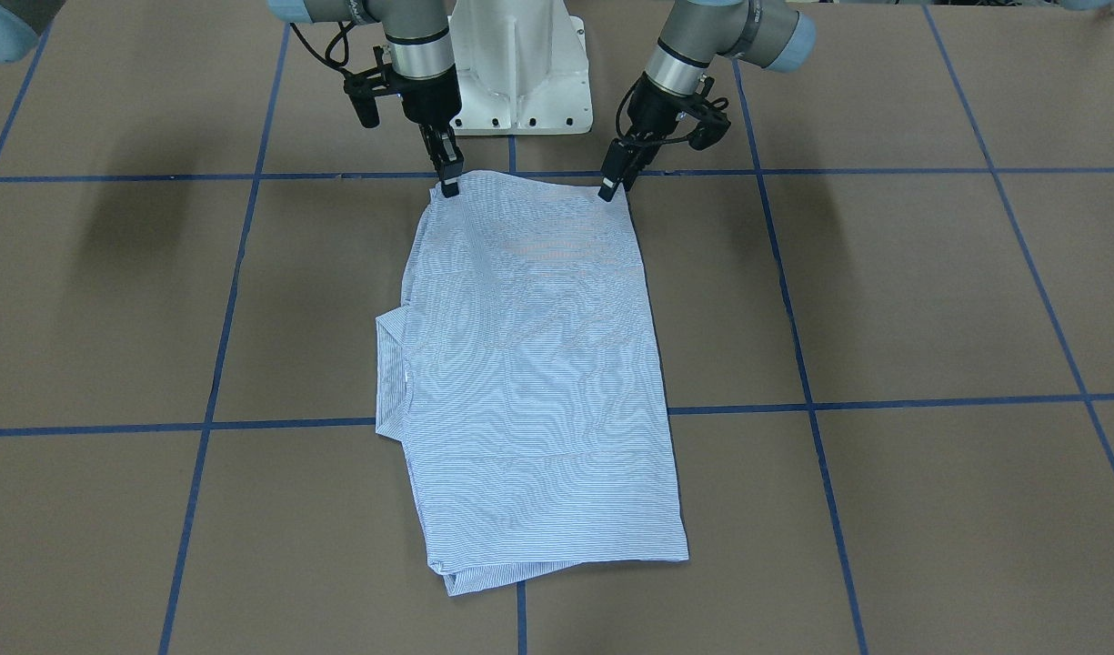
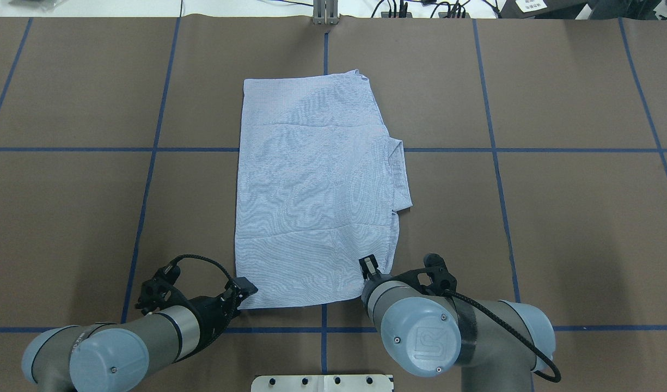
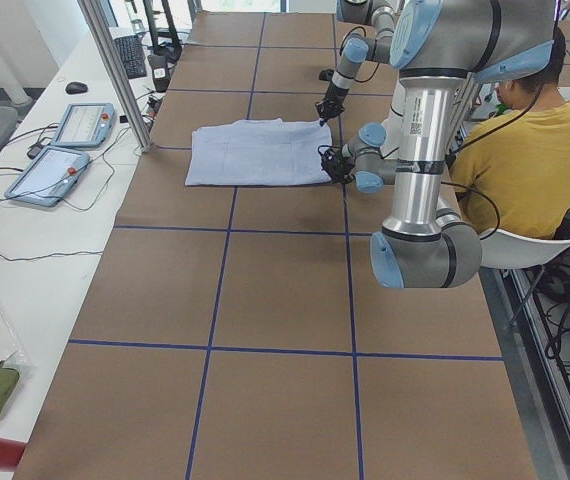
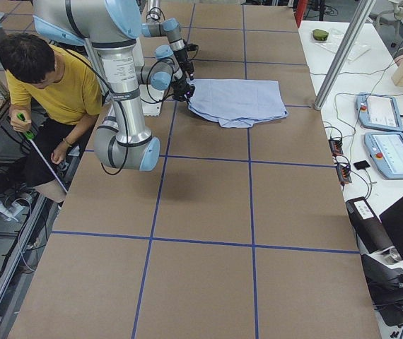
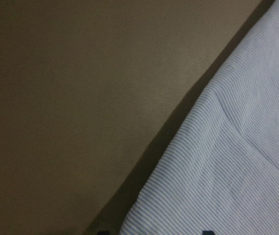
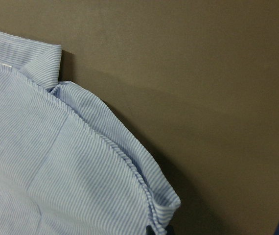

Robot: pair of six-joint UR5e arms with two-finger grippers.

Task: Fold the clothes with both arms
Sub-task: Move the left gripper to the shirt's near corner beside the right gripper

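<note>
Here the right gripper (image 1: 448, 186) is pinching one robot-side corner of the shirt (image 1: 529, 364) on the worktop (image 1: 884, 300), while the left gripper (image 1: 611, 188) is straddling the other corner, fingers apart.

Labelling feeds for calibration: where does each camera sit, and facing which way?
Front-facing: across the table, facing the robot; left gripper at right, right gripper, base, shirt.
Overhead: behind the shoulders, looking forward; both grippers.
Exterior left: table's left end; left arm near, seated person.
Exterior right: opposite end; right arm near, same person.
Left wrist: down on shirt edge; robot barely visible.
Right wrist: down on shirt corner, collar; likewise.
Shared: the shirt, everywhere.
</note>
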